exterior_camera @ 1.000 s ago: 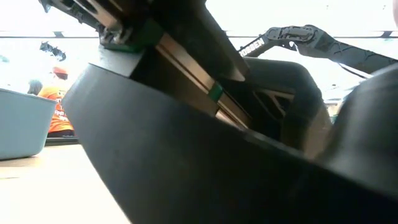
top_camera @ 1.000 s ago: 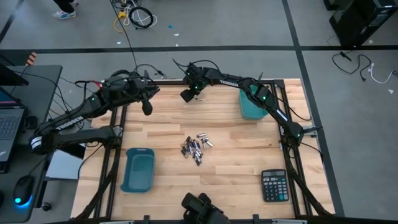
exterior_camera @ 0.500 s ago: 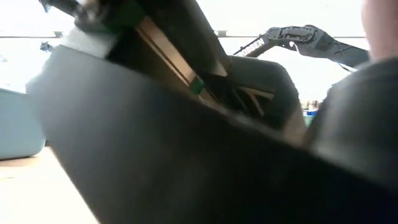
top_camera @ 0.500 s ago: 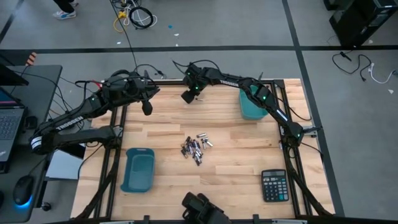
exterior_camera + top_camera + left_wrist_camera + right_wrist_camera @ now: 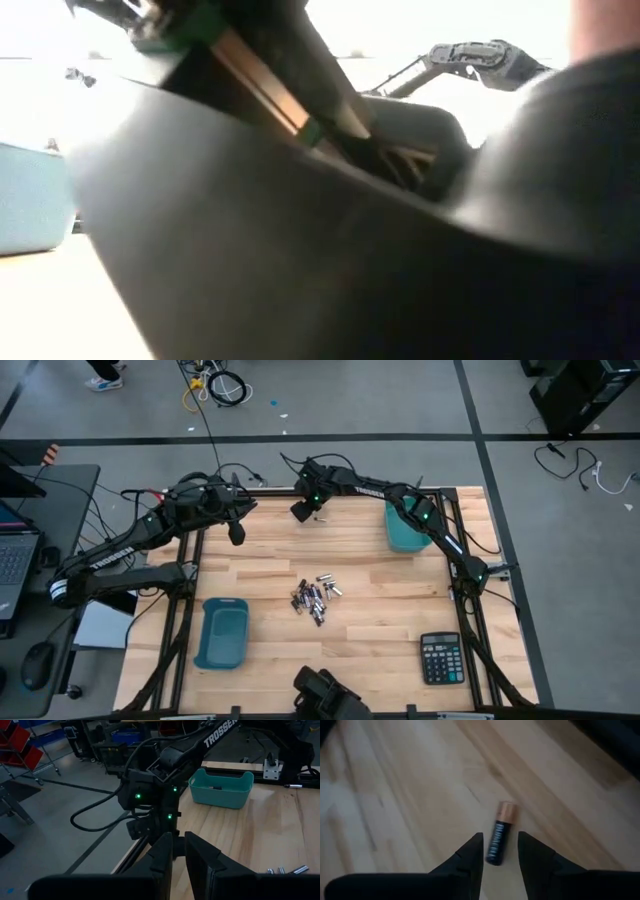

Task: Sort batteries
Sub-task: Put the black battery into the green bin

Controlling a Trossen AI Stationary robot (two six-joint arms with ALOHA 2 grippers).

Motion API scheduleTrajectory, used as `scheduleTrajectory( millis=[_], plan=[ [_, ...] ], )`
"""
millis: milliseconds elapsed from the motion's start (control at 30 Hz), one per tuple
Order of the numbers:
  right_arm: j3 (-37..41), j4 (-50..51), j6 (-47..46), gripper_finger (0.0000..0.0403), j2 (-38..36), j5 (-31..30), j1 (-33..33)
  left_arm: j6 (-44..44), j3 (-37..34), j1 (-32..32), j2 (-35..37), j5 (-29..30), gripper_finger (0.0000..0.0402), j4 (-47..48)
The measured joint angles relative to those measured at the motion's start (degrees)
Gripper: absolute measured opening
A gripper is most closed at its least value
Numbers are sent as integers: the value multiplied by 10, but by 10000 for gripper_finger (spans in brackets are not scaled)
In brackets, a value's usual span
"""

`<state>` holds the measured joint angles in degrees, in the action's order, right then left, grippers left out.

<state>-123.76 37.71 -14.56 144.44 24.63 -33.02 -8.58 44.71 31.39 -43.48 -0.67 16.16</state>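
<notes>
Since a second ago the right tool [image 5: 303, 510] has shifted slightly along the far edge of the counter [image 5: 380, 590]; the left arm has not moved.

High view: right tool near the far edge, left of centre. Left tool [image 5: 236, 532] hangs over the far-left part of the counter, waiting. Pile of batteries [image 5: 314, 598] lies mid-counter, well apart from both tools. One teal bin [image 5: 222, 632] near-left, another teal bin [image 5: 403, 530] far-right under the right arm. Black calculator [image 5: 441, 658] at the near-right corner.

Low view: mostly blocked by a dark arm close to the lens; teal bin [image 5: 35, 195] at the left edge.

Left wrist view: left tool [image 5: 179, 851] fingers close together, narrow gap, nothing between. Right arm and teal bin [image 5: 221, 787] beyond; a few batteries [image 5: 285, 869] at the edge.

Right wrist view: right tool [image 5: 499, 851] fingers spread, a single black, copper-topped battery [image 5: 499, 833] lying on the counter in line with the gap, ungripped.
</notes>
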Motion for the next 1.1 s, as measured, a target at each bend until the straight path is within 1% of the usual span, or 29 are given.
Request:
scheduleTrajectory(
  millis=[233, 300, 400, 467, 533, 600, 667, 700, 767, 800, 900, 967, 1100],
  plan=[
    [0, -9, 43, 102, 7, 85, -15, -1, 0, 0, 0, 0, 51, 0],
    [0, -5, 37, 96, 2, 104, -20, -1, 0, 0, 0, 0, 51, 0],
    [0, -4, -2, 82, -22, 121, -28, -1, 0, 0, 0, 0, 51, 2],
    [0, -14, -27, 69, -48, 120, -23, -1, 0, 0, 0, 0, 51, 2],
    [-2, -17, -42, 48, -68, 119, -14, -1, 0, 0, 0, 0, 51, 2],
    [-3, 13, -47, 21, -78, 120, -6, -2, 0, 0, 0, 0, 51, -1],
    [0, 39, -61, 6, -78, 100, -1, -5, 0, 0, 0, 0, 51, -2],
    [1, 46, -81, 7, -77, 89, 1, -8, 0, 0, 0, 0, 51, -2],
    [1, 39, -134, 19, -78, 89, 0, -18, 0, 0, 0, 0, 51, -2],
    [0, 40, -144, 26, -80, 95, 2, -20, 0, 0, 0, 0, 51, -2],
    [-1, 54, -133, 43, -84, 94, 20, -29, 0, 0, 0, 0, 51, 1],
    [0, 64, -154, 48, -81, 90, 34, -33, 0, 0, 0, 0, 51, 7],
    [0, 31, -229, 49, -81, 39, 46, -34, 0, 0, 0, 4, 51, 8]
  ],
)
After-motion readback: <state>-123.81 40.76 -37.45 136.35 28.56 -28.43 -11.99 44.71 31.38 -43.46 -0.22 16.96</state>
